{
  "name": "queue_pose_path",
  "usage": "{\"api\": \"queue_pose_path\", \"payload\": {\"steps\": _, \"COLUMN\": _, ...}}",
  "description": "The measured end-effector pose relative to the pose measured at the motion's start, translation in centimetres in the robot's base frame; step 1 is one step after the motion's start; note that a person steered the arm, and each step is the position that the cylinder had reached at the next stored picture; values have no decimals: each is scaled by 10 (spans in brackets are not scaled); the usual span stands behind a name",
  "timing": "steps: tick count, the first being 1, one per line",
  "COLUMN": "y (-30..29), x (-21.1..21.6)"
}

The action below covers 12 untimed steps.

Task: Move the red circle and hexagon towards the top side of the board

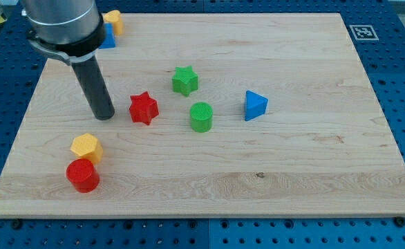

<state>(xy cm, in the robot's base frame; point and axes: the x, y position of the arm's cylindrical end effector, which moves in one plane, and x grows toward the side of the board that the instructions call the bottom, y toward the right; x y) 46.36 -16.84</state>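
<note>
1. We carry no hand; our tip [104,115] rests on the worktop [292,173], holding nothing.
2. The red star [144,108] sits just to the view's right of our tip.
3. The yellow hexagon [86,147] lies below-left of the star, touching the red circle [83,175] beneath it.

No readable text; fiducial marker [363,32] beside board [313,187].

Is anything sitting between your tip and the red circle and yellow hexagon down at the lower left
Nothing visible does. My tip is above and slightly right of the yellow hexagon and the red circle, with bare board between. The red star sits to the tip's right, off that line.
</note>
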Motion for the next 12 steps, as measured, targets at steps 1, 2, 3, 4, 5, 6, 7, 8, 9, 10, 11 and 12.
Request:
{"api": "queue_pose_path", "payload": {"steps": 1, "y": 28, "x": 25}}
{"api": "queue_pose_path", "payload": {"steps": 2, "y": 65, "x": 69}}
{"api": "queue_pose_path", "payload": {"steps": 3, "y": 62, "x": 135}}
{"api": "queue_pose_path", "payload": {"steps": 4, "y": 40, "x": 154}}
{"api": "queue_pose_path", "payload": {"steps": 5, "y": 32, "x": 154}}
{"api": "queue_pose_path", "payload": {"steps": 6, "y": 10, "x": 154}}
{"api": "queue_pose_path", "payload": {"steps": 7, "y": -15, "x": 154}}
{"api": "queue_pose_path", "payload": {"steps": 8, "y": -13, "x": 154}}
{"api": "queue_pose_path", "payload": {"steps": 9, "y": -12, "x": 145}}
{"api": "queue_pose_path", "payload": {"steps": 10, "y": -12, "x": 135}}
{"api": "queue_pose_path", "payload": {"steps": 11, "y": -12, "x": 130}}
{"api": "queue_pose_path", "payload": {"steps": 12, "y": -12, "x": 121}}
